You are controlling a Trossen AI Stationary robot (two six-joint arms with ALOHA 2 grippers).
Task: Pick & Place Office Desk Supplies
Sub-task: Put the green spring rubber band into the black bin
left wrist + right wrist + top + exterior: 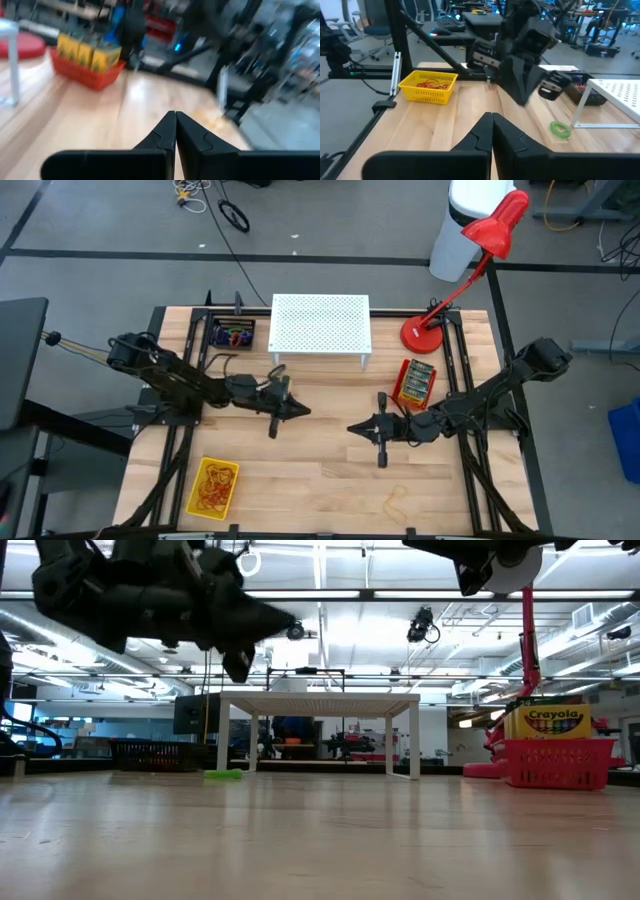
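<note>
Your left gripper hangs over the middle of the worktop, fingers pressed together, holding nothing. Your right gripper faces it from the other side, near but not touching, fingers also together and empty.

Crayon boxes sit in a red basket on the right side of the worktop, just in front of the red lamp; in the low view the boxes stand upright in the basket. Reddish-tan rubber bands fill a yellow basket at front left. Coloured loops lie in a black tray at back left, just beside the white perforated stand. One green loop lies flat on the wood near the stand's leg. A loose tan band lies on the worktop near the front edge, well apart from both grippers.
</note>
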